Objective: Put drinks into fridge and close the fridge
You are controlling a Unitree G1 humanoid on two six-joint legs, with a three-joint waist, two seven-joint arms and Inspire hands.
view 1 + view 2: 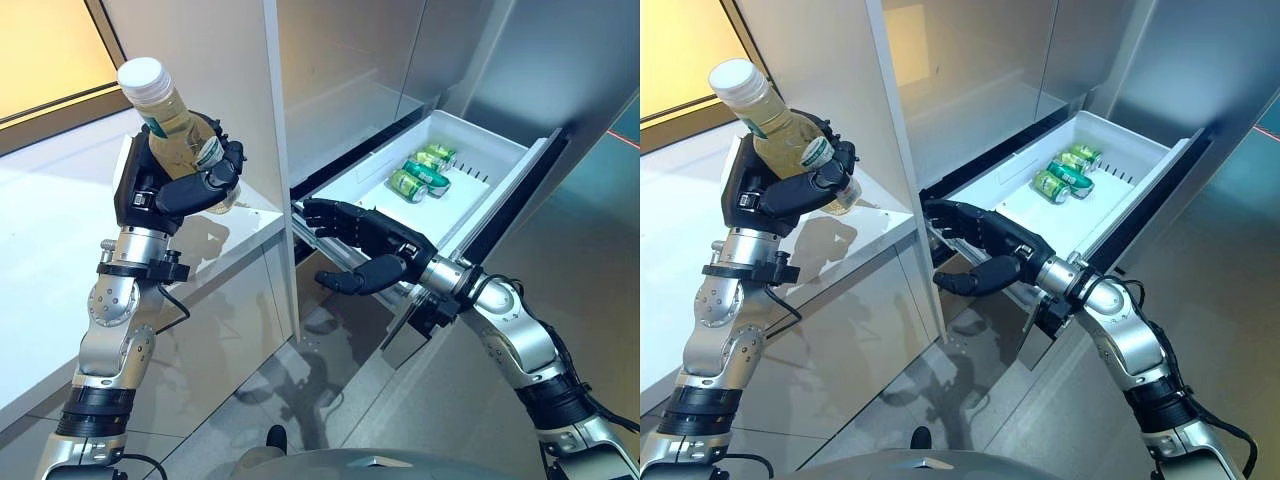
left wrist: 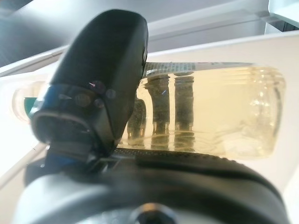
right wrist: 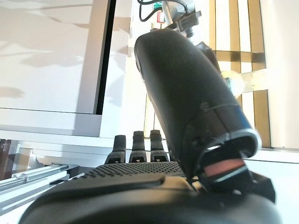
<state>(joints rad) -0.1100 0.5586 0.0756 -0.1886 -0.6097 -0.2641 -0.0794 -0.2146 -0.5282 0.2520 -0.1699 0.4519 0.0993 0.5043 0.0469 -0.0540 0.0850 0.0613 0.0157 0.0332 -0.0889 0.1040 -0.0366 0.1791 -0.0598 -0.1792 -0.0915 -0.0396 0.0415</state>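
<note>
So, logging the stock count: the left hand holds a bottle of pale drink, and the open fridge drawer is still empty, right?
Not quite. The left hand does grip the bottle, but the open fridge drawer is not empty: the left eye view shows green cans lying in it. The right hand is open at the drawer's front edge.

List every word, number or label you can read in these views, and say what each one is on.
None can be read.
bottle in the left hand: a green and white label band, its print too small and blurred.
cans in the open fridge drawer: green with pale markings, too small to read.
right hand and fridge: no visible text.
</note>
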